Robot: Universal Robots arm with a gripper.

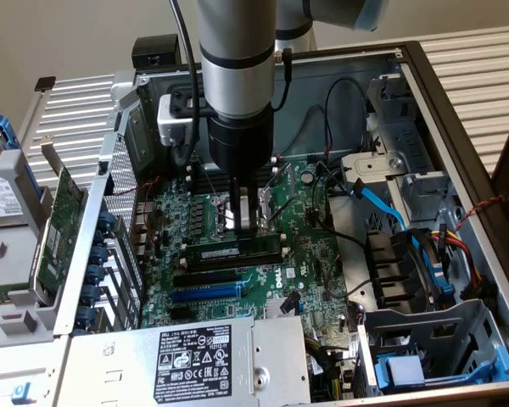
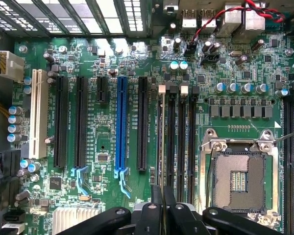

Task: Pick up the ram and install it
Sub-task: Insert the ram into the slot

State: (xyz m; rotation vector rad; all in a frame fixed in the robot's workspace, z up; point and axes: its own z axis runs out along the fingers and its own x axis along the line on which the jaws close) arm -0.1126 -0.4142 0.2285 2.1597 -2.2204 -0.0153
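Note:
The ram [image 1: 225, 253] is a long thin green stick with a white label. It stands on edge in the memory slot closest to the black expansion slots on the motherboard [image 1: 301, 267]. My gripper [image 1: 248, 227] comes straight down onto its top edge, right of the stick's middle. In the wrist view the ram [image 2: 161, 127] shows edge-on as a thin line running away from my gripper [image 2: 161, 198]. The black fingers [image 2: 152, 213] are shut on it near its middle. Empty memory slots [image 2: 179, 137] lie beside it.
The open CPU socket [image 2: 240, 178] sits just past the memory slots. A blue expansion slot [image 2: 121, 127] and black ones lie on the other side. A green expansion card [image 1: 64, 216] leans at the exterior view's left. The power supply [image 1: 195, 356] and blue cables [image 1: 390, 212] crowd the case.

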